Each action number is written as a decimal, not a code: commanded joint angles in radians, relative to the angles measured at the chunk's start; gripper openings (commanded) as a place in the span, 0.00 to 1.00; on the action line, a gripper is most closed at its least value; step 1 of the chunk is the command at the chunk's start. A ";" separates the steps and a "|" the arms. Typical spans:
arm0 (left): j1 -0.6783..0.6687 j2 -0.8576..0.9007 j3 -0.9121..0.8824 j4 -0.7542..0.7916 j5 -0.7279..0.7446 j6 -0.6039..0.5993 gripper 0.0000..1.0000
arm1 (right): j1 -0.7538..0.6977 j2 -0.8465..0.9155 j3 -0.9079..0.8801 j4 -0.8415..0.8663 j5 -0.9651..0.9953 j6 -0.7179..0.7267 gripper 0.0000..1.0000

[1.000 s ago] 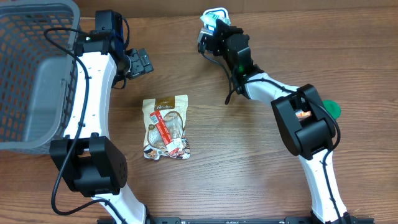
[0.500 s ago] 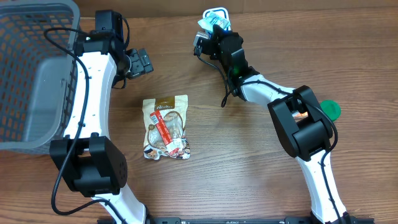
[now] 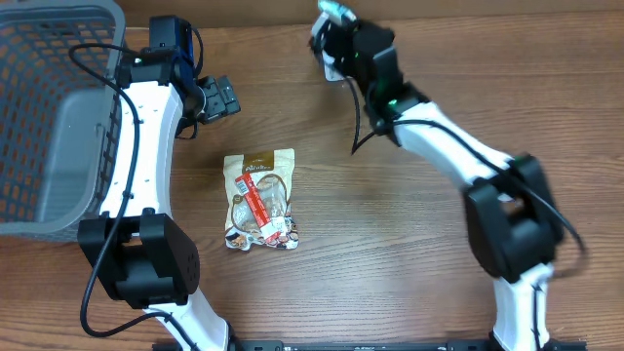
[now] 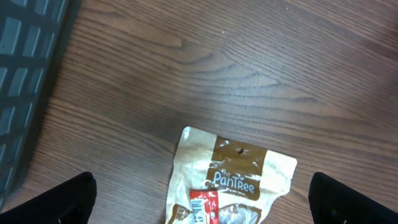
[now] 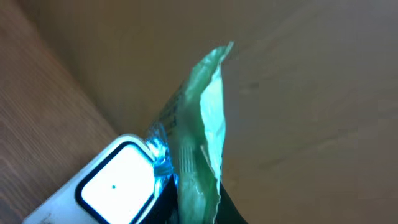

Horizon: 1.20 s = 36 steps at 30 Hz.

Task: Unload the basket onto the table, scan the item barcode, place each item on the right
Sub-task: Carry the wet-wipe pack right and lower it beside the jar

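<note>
Wooden desk (image 3: 390, 244), brown grain, carrying all the items listed. Grey plastic basket (image 3: 68, 107), lattice walls, stood at the far left corner of the desk; its dark edge also showed along the left border of the left wrist view (image 4: 25, 74). Snack pouch (image 3: 259, 200), tan with a brown band at the top and a red strip down the front, lay flat and face up near the middle of the desk, well apart from the basket; the left wrist view showed its top end with a small hang hole and white lettering (image 4: 233, 180). Left tool (image 3: 222, 97) hung above bare desk just beyond the top of the pouch, jaws spread wide with nothing between them; its two dark fingers (image 4: 59, 202) appeared at the bottom corners of the wrist view, one on each side of the pouch and touching neither it nor the desk. Right tool (image 3: 330, 19) was at the far edge of the desk, right of centre, its arm partly blurred in the overhead view; jaws were closed on a green packet (image 5: 202, 143). The packet, thin and crinkled, pale green with a blue patch near its lower edge, stood edge-on and nearly upright in the right wrist view. Scanner (image 5: 115, 186), white casing with a rounded bright window, sat just beside the packet's lower end; whether the two touched could not be told. A barcode could be faintly made out on the packet.
</note>
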 commanded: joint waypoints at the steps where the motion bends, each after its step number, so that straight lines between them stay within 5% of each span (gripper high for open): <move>1: -0.007 -0.016 0.015 0.000 -0.009 0.019 1.00 | -0.005 -0.164 0.016 -0.117 -0.013 0.163 0.03; 6: -0.007 -0.016 0.015 0.000 -0.009 0.019 1.00 | -0.011 -0.257 0.016 -0.532 -0.037 0.285 0.03; 15: -0.007 -0.016 0.015 0.000 -0.009 0.019 1.00 | -0.074 -0.241 -0.024 -1.282 -0.381 0.335 0.04; 24: -0.007 -0.016 0.015 0.000 -0.009 0.019 1.00 | -0.151 -0.235 -0.177 -1.332 -0.383 0.335 0.04; 25: -0.007 -0.016 0.015 0.000 -0.009 0.019 1.00 | -0.159 -0.235 -0.189 -1.321 -0.382 0.335 0.07; 28: -0.007 -0.016 0.015 0.000 -0.009 0.019 1.00 | -0.182 -0.235 -0.217 -1.284 -0.379 0.336 0.40; 31: -0.007 -0.016 0.015 0.000 -0.009 0.019 1.00 | -0.200 -0.235 -0.224 -1.251 -0.357 0.338 0.95; 36: -0.007 -0.016 0.015 0.000 -0.009 0.019 1.00 | -0.211 -0.236 -0.224 -1.134 -0.287 0.587 1.00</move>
